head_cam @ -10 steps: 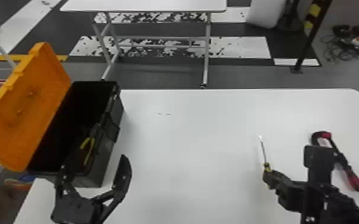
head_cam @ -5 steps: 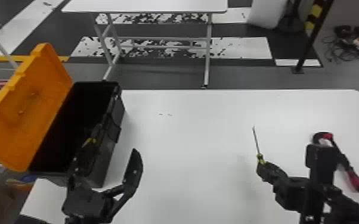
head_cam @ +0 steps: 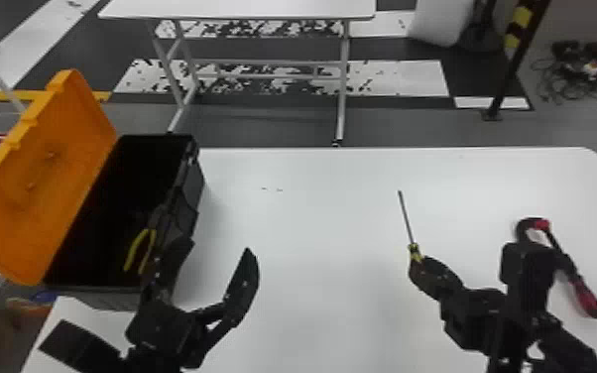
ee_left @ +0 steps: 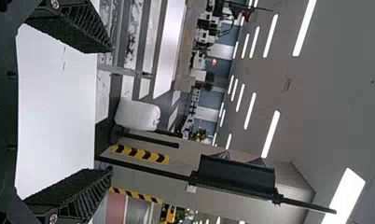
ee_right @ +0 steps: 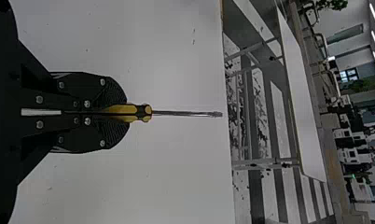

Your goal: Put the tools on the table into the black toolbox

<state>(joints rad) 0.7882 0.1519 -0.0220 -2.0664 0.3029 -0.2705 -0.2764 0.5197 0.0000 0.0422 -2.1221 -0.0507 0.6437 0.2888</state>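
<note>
The right gripper (head_cam: pixel 417 265) has moved toward eleven o'clock, fingers closed on the screwdriver (ee_right: pixel 142 113); the left gripper (head_cam: pixel 215 249) is empty, fingers wide apart; pliers (head_cam: pixel 135 245) occupy the nine-o'clock toolbox (head_cam: pixel 194 186); screwdriver and three-o'clock red-handled tool (head_cam: pixel 585 296) await stowing.

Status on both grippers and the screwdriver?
Left gripper open beside black toolbox. Right gripper shut on yellow-and-black screwdriver. Toolbox lid up; yellow-handled tool at the box's near side.
</note>
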